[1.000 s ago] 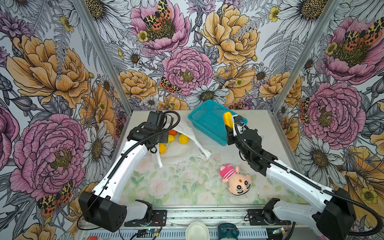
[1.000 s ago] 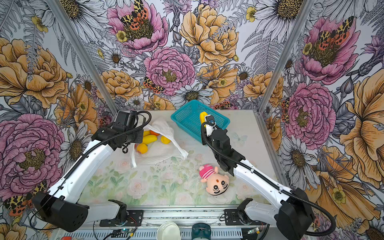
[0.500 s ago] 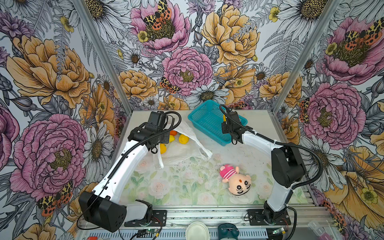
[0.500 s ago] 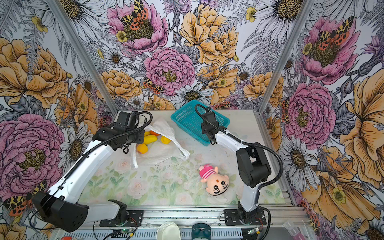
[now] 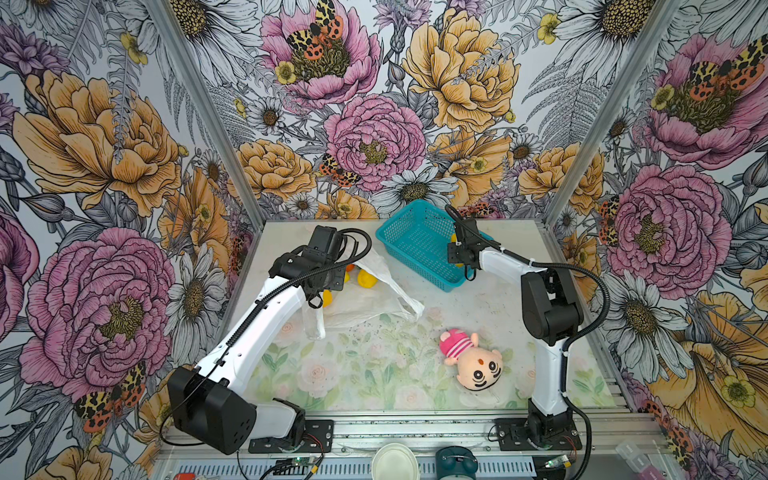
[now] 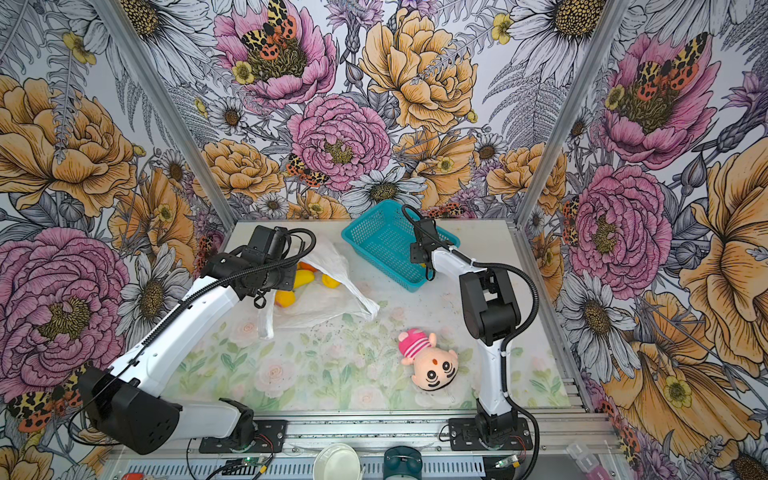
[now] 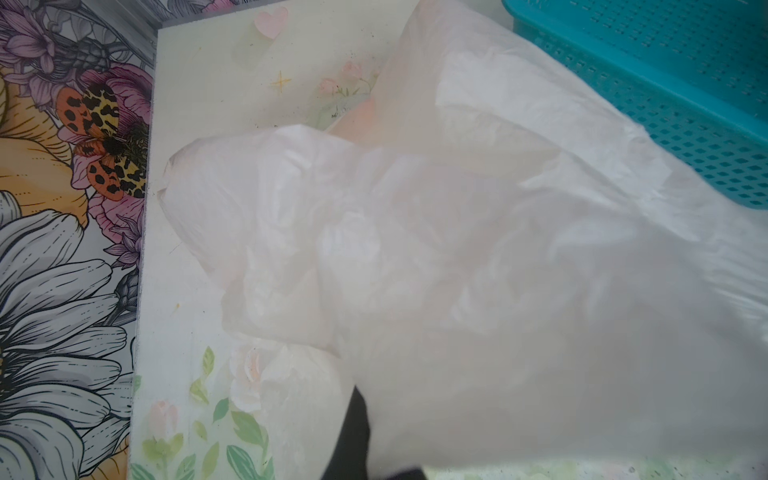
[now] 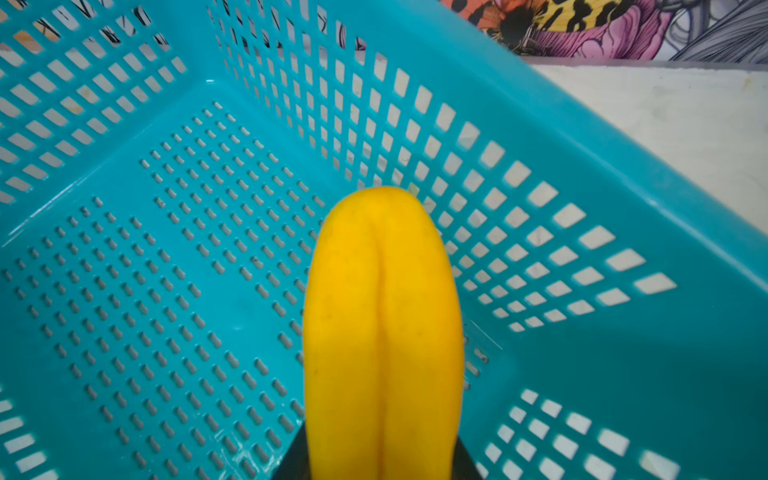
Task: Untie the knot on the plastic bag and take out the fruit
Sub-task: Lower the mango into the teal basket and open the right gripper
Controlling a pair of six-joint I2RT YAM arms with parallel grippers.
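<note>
The right gripper is partly closed and clamping a long yellow fruit by its near end. The dark fingers are just showing on either side of it, and the free end is pointing out over the perforated floor of the teal basket. In both top views that gripper is hanging inside the basket near its right-hand wall, at the back of the table. Across from it, the left gripper is pinched fully shut on the plastic bag. Its wrist view is filling up with the translucent white film, with one black finger poking out beneath. The film is rising like a tent from the table up to that gripper. Under the raised flap several of the fruit are lying in the open: a round yellow one, an orange one and another yellow one. A loose handle strip is trailing toward the front. I cannot make out the knot. The bag is sitting just left of the basket, and a pink-clothed plush doll is lying face up near the front right, well apart from both.
</note>
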